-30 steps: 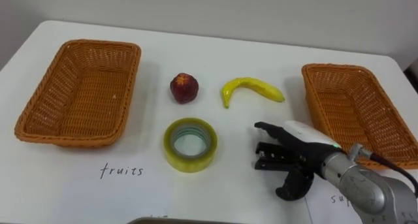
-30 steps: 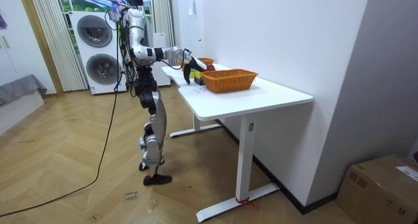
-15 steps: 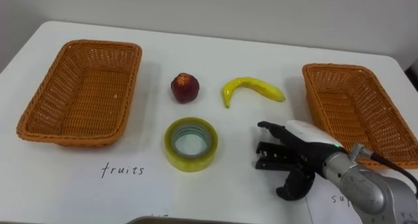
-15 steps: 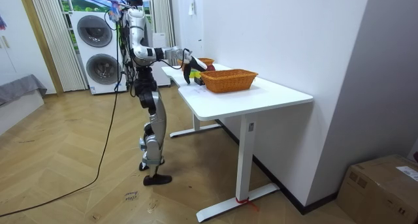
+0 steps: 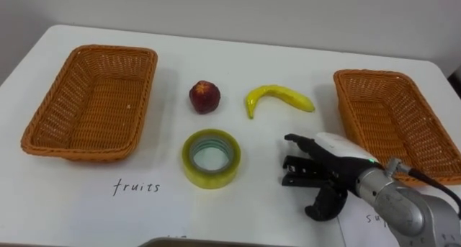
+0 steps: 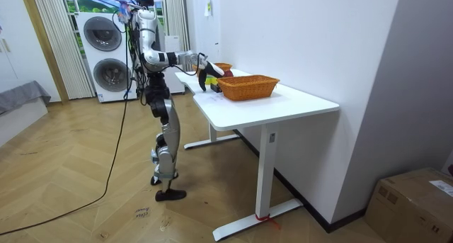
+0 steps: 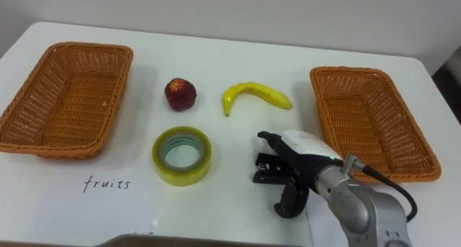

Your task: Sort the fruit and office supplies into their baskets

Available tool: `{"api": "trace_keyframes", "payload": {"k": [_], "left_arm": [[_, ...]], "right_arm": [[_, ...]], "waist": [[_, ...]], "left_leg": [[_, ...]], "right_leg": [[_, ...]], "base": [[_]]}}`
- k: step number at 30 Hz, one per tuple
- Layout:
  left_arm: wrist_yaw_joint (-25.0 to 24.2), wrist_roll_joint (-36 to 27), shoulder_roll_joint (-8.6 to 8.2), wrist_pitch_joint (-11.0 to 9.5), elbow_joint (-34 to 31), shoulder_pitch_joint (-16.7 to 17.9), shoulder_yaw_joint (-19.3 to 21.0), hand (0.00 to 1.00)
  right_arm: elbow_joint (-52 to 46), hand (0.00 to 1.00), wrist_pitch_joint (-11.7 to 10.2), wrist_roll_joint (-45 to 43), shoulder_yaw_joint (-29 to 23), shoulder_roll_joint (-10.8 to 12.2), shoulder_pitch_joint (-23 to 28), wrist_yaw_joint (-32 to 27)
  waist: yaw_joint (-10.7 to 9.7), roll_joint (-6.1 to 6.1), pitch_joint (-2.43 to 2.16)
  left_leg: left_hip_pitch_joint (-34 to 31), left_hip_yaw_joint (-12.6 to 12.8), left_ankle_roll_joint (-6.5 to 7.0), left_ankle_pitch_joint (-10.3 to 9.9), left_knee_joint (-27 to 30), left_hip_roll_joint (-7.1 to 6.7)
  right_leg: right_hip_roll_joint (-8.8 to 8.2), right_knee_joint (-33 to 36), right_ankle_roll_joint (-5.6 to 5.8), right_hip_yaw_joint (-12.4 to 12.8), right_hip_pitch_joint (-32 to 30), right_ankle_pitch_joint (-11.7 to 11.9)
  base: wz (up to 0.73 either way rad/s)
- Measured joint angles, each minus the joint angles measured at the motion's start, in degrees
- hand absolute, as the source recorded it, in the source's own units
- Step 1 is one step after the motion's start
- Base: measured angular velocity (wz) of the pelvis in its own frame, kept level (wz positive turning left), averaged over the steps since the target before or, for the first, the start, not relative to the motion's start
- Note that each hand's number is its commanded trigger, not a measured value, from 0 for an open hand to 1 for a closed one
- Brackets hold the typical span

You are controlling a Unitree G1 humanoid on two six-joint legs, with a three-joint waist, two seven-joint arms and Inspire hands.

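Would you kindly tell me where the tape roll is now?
Left eye view: the tape roll lies flat mid-table, just in front of the red fruit, between the left basket and the right hand, touching neither.

A white tabletop [image 6: 301,101] on white legs stands against a plain wall [image 6: 311,30], over herringbone wood floor [image 6: 78,222]. Stacked washing machines [image 6: 106,55] stand beyond; a cardboard box [image 6: 416,199] sits by the wall

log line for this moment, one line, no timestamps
right hand: open, empty, right of tape roll | apple, banana, tape roll: on table | left basket, right basket: empty
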Motion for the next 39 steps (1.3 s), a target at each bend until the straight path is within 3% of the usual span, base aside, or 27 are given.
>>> {"api": "trace_keyframes", "payload": {"k": [2, 4, 10, 24, 25, 26, 27, 28, 29, 35, 39], "left_arm": [[0.16, -0.06, 0.08, -0.01, -0.13, 0.14, 0.00, 0.00], [0.71, -0.01, 0.42, 0.11, -0.60, 0.30, -0.03, 0.00], [1.98, 0.02, 0.64, 1.32, -2.07, 0.79, -0.05, 0.00], [3.15, -0.88, 0.93, 2.43, -2.08, 0.56, -0.03, 0.00], [3.28, -1.34, 0.94, 2.63, -2.08, 0.47, -0.03, 0.00], [3.32, -1.39, 0.94, 2.70, -2.08, 0.43, -0.03, 0.00], [3.47, -1.76, 0.95, 2.75, -2.08, 0.36, -0.04, 0.00], [3.75, -2.14, 0.96, 2.78, -2.08, 0.30, -0.05, 0.00], [3.88, -2.15, 0.96, 2.79, -2.08, 0.27, -0.05, 0.00], [4.19, -2.14, 0.95, 2.95, -2.02, 0.23, -0.11, 0.00], [4.42, -2.20, 0.94, 2.97, -1.99, 0.34, -0.16, 0.00]], "right_arm": [[1.78, 0.00, 0.17, 0.02, 0.00, 0.22, -1.06, -0.08], [3.79, 0.00, 1.76, 0.02, 0.11, 0.22, -1.87, -0.84], [5.26, 0.00, 5.00, 0.02, 1.51, 0.30, -2.49, -0.82], [7.58, 0.00, 8.66, 0.01, 1.83, 0.49, -4.34, 1.31], [7.74, 0.06, 8.66, 0.02, 1.84, 0.49, -4.50, 1.31], [7.74, 0.51, 8.66, 0.02, 1.84, 0.48, -4.51, 1.30], [7.74, 0.57, 8.67, 0.02, 1.84, 0.48, -4.51, 1.30], [7.74, 0.85, 8.68, 0.03, 1.83, 0.47, -4.51, 1.29], [7.74, 1.00, 8.68, 0.03, 1.83, 0.46, -4.51, 1.30], [7.57, 1.00, 8.67, -1.40, 2.36, 0.36, -4.20, 0.48], [7.89, 1.00, 9.51, -6.08, 3.89, 1.73, -4.67, -1.81]], "waist": [[-0.01, -0.49, -0.23], [0.02, -1.34, -0.49], [0.29, -2.10, -0.26], [1.60, -3.20, -0.24], [1.61, -3.23, -0.24], [1.63, -3.25, -0.25], [1.63, -3.28, -0.24], [1.60, -3.28, -0.24], [1.60, -3.28, -0.24], [1.60, -3.29, -0.23], [1.81, -3.19, -0.27]], "left_leg": [[0.05, 0.00, 0.00, 0.00, 0.04, 0.00], [0.29, -0.09, 0.00, 0.00, 0.08, -0.02], [0.66, -0.37, 0.14, -0.09, 0.19, -0.05], [0.47, -1.11, 0.23, -0.10, 0.19, -0.18], [0.47, -1.11, 0.23, -0.10, 0.15, -0.16], [0.47, -1.13, 0.23, -0.11, 0.13, -0.16], [0.47, -1.24, 0.24, -0.11, 0.09, -0.15], [0.47, -1.36, 0.24, -0.11, 0.07, -0.15], [0.47, -1.40, 0.24, -0.11, 0.07, -0.15], [0.60, -1.70, 0.24, -0.11, 0.30, -0.14], [0.48, -2.14, 0.26, -0.08, 0.33, -0.20]], "right_leg": [[0.03, -0.08, 0.00, 0.06, 0.05, 0.00], [0.01, -0.16, 0.00, -0.08, 0.37, 0.00], [-0.13, -0.23, 0.15, -0.88, 1.03, 0.19], [-0.22, -1.07, 0.22, -1.71, 1.21, 0.37], [-0.21, -1.08, 0.22, -1.77, 1.21, 0.37], [-0.21, -1.07, 0.22, -1.81, 1.22, 0.37], [-0.21, -1.06, 0.23, -1.99, 1.30, 0.37], [-0.22, -1.02, 0.23, -2.17, 1.37, 0.37], [-0.22, -1.01, 0.24, -2.22, 1.48, 0.38], [-0.24, -0.99, 0.23, -2.44, 1.91, 0.52], [-0.35, -0.96, 0.20, -2.81, 1.94, 0.60]], "base": [[0.00], [0.00], [0.02], [0.02], [0.00], [0.00], [0.04], [0.04], [0.05], [0.02], [0.04]]}}
